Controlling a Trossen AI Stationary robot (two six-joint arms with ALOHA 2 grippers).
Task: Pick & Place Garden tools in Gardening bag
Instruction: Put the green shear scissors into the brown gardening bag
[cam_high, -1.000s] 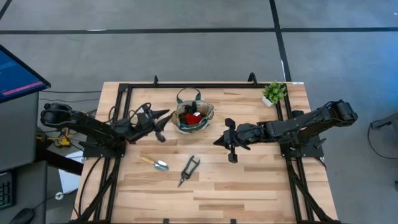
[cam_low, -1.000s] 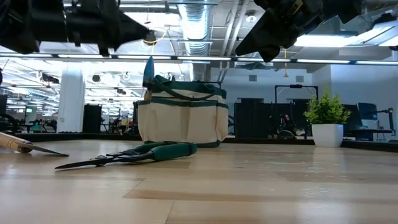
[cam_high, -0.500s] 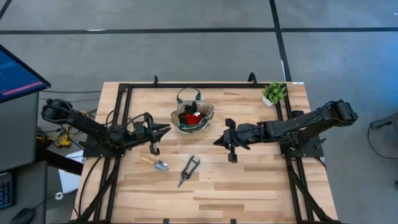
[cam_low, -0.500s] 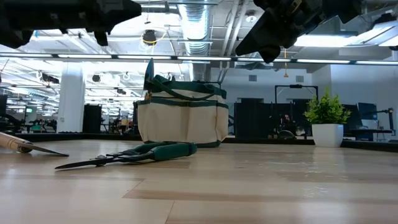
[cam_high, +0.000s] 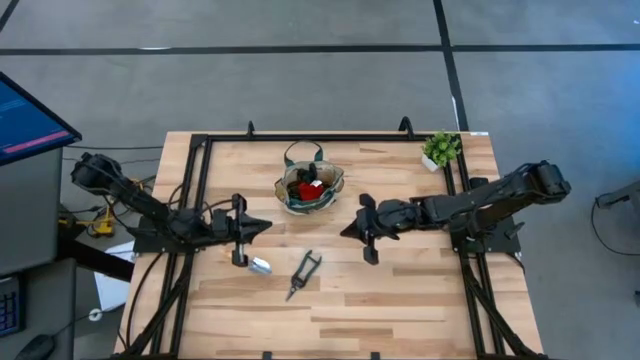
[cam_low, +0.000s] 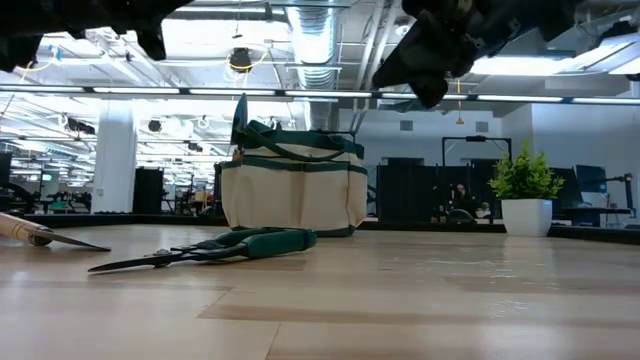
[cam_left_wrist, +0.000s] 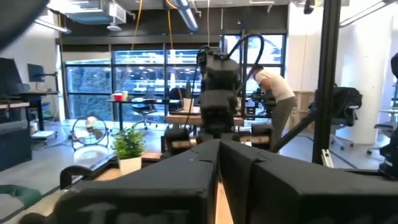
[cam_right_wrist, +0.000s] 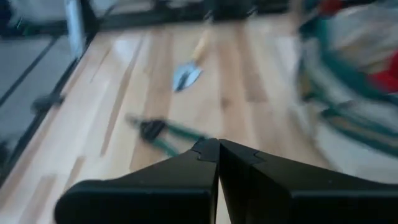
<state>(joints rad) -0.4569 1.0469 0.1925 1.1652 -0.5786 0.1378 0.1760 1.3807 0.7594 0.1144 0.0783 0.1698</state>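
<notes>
My left gripper (cam_high: 262, 227) is pinched shut on nothing, hovering above the trowel (cam_high: 255, 264), which lies near the gardening bag (cam_high: 309, 188) — held level, not poised for a pick. My right gripper (cam_high: 347, 229), likewise shut and empty, waits beside the bag. The shears (cam_low: 215, 246) read green-handled in the low and right wrist views; overhead shows red inside the bag.

High view overhead; low view table-level; both share bag (cam_high: 309, 189), pruners (cam_low: 205, 249).
</notes>
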